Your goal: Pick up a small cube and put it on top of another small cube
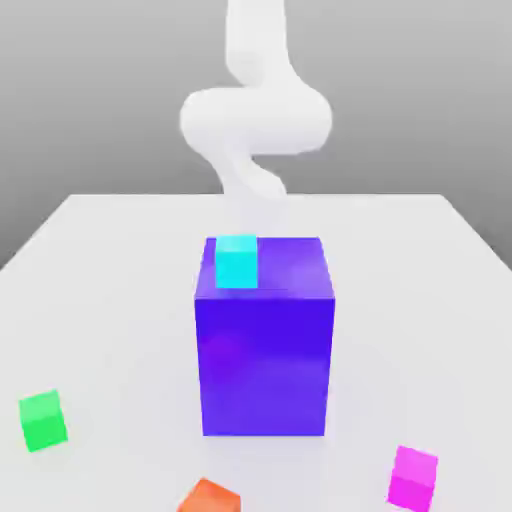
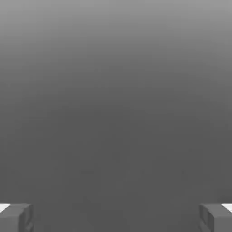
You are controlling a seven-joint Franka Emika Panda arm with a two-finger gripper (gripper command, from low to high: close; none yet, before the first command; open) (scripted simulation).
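Gripper (image 2: 116,218) jaws stand wide with nothing between; magenta cube (image 1: 412,479) lies near the table's (image 1: 130,300) front-right corner. Cyan cube (image 1: 237,262) sits on the blue-purple block's (image 1: 265,365) top, toward its left edge, in the exterior view.

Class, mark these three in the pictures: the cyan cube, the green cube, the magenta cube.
Cyan cube (image 1: 237,267): exterior view, front face.
Green cube (image 1: 44,427): exterior view, front face.
Magenta cube (image 1: 411,491): exterior view, front face.

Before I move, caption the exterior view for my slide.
Cyan cube atop the blue-purple block, with green, orange and magenta cubes on the table.
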